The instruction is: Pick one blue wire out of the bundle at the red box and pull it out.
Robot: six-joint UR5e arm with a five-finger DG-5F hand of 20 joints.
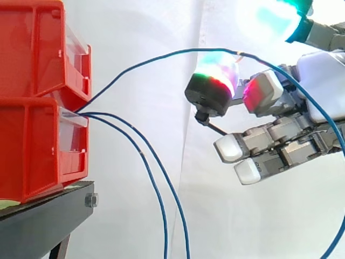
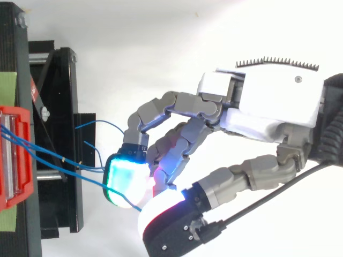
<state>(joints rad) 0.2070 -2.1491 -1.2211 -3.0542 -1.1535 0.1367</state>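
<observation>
Side view: curled fingers (image 1: 262,91) stand apart at one blue wire (image 1: 183,50) leaving the red box (image 1: 32,151).

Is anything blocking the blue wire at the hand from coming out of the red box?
Nothing visible is. The hand is open at one blue wire, which runs through open air from the red box. The other two wires hang below it, apart.

black stand (image 1: 40,222), stacked red bins (image 1: 33,148) on top
</observation>
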